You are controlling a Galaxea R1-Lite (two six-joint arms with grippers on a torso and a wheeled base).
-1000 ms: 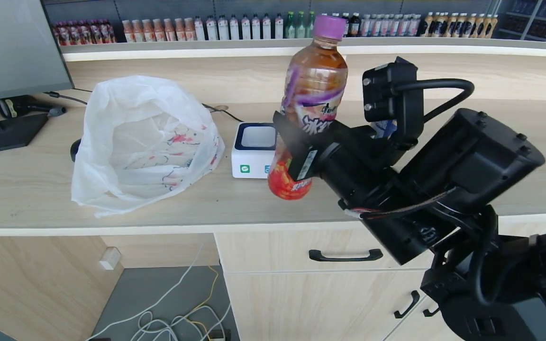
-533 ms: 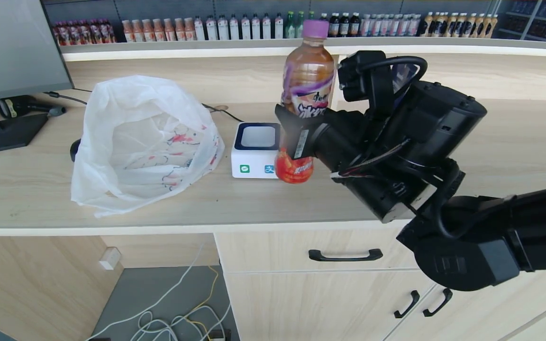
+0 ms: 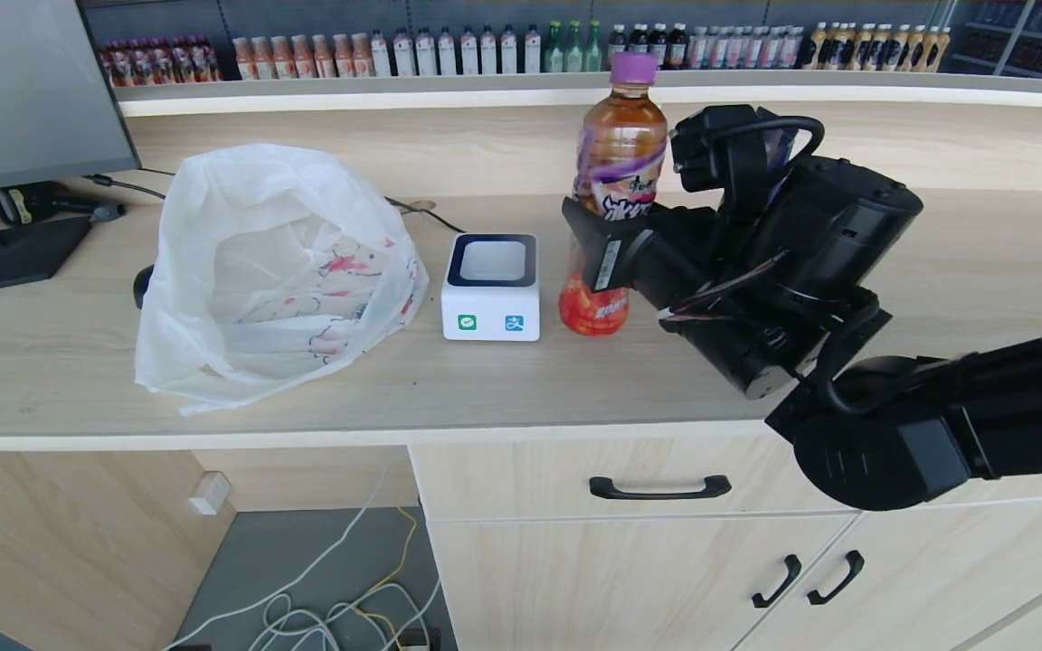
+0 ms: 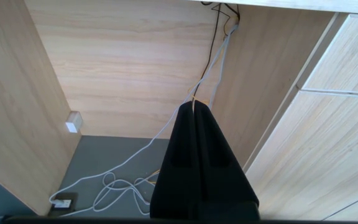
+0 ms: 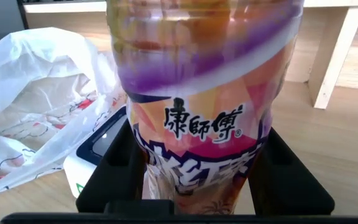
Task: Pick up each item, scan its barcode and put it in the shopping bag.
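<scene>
My right gripper point(image 3: 616, 242) is shut on a tea bottle point(image 3: 618, 172) with a purple cap, holding it upright just right of the white barcode scanner point(image 3: 491, 286). The bottle's base hangs close above the counter. In the right wrist view the bottle point(image 5: 204, 106) stands between the two black fingers point(image 5: 114, 168), with the scanner point(image 5: 95, 155) and the bag point(image 5: 39, 99) behind it. The white shopping bag point(image 3: 268, 271) lies open on the counter left of the scanner. My left gripper point(image 4: 194, 115) hangs shut below counter height, in front of the wooden cabinet side.
A monitor point(image 3: 23, 90) on its stand occupies the counter's far left, with a cable point(image 3: 421, 212) running behind the scanner. A raised wooden ledge point(image 3: 521, 99) backs the counter, with shelves of bottles beyond. Drawers with black handles point(image 3: 659, 489) are below. Loose cables point(image 4: 123, 180) lie on the floor.
The right arm carried the bottle away from the camera and lower, then a little to the right, so it now stands beside the scanner. Bag and scanner stayed put.
</scene>
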